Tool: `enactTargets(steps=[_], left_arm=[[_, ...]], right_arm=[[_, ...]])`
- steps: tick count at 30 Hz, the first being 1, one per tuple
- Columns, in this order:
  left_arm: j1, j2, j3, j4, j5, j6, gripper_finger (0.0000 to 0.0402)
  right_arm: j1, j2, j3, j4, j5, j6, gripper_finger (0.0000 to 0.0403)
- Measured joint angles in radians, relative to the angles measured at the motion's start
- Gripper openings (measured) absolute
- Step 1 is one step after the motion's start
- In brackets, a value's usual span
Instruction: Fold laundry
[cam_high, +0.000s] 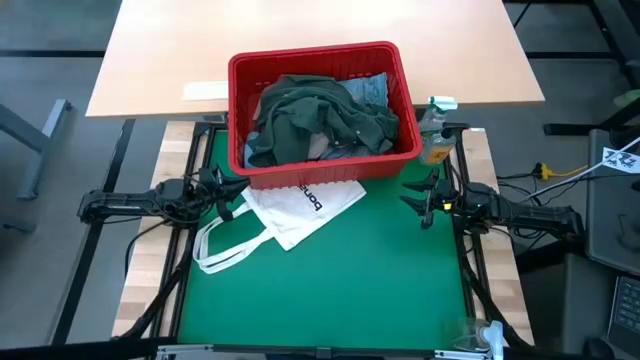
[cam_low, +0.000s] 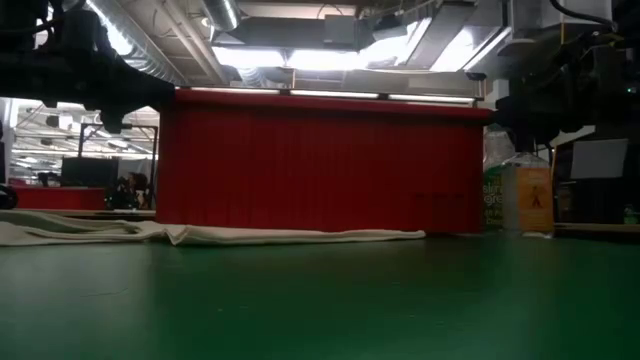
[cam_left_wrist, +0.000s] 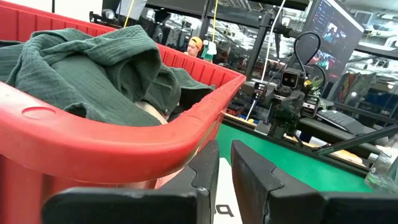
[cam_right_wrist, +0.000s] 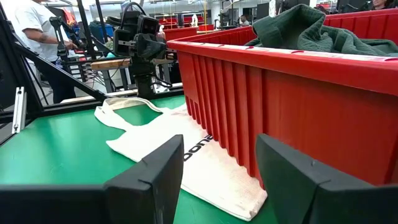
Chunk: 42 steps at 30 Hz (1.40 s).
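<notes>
A: We take the red basket (cam_high: 322, 112) as our landmark. In front of it the green mat (cam_high: 330, 285) lies bare across most of its width. Only the white tote bag (cam_high: 290, 213) breaks it, spread flat, one edge tucked against the basket's front wall and its handles trailing toward the left arm's side.

B: We note both arms raised at the basket's front corners, well apart. The left gripper (cam_high: 222, 192) sits by the front-left corner, well above the tote, fingers nearly pressed together with only a thin slit between them and nothing pinched. The right gripper (cam_high: 423, 197) sits by the front-right corner, fingers spread, nothing between them.

A: Contents: the laundry is all in the basket. A dark green top (cam_high: 320, 120) is heaped on top, reaching above the rim. Light blue denim (cam_high: 368, 90) shows at the rear right. We cannot tell what lies beneath.

B: Beside the basket's right wall stands a spray bottle (cam_high: 436, 130) with an orange label, its text too small to read. The tote carries black lettering; we cannot make out a whole word.
</notes>
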<state>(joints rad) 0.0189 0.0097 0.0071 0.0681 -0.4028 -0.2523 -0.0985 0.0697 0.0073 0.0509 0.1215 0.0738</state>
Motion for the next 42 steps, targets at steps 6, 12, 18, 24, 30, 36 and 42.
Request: enactTargets(steps=[6,12,18,24,30,36,42], left_arm=[[0.0,0.0,0.0,0.0,0.0,0.0,0.0039],[0.0,0.0,0.0,0.0,0.0,0.0,0.0039],[0.0,0.0,0.0,0.0,0.0,0.0,0.0039],[0.0,0.0,0.0,0.0,0.0,0.0,0.0039],[0.0,0.0,0.0,0.0,0.0,0.0,0.0039],[0.0,0.0,0.0,0.0,0.0,0.0,0.0039],[0.0,0.0,0.0,0.0,0.0,0.0,0.0039]], right_arm=[[0.0,0.0,0.0,0.0,0.0,0.0,0.0198],[0.0,0.0,0.0,0.0,0.001,0.0,0.0198],[0.0,0.0,0.0,0.002,0.008,0.0,0.0198],[0.0,0.0,0.0,0.015,-0.002,0.001,0.0198],[0.0,0.0,0.0,0.087,-0.01,0.0,0.0198],[0.0,0.0,0.0,0.082,-0.01,0.001,0.0198],[0.0,0.0,0.0,0.082,-0.066,0.011,0.0198]])
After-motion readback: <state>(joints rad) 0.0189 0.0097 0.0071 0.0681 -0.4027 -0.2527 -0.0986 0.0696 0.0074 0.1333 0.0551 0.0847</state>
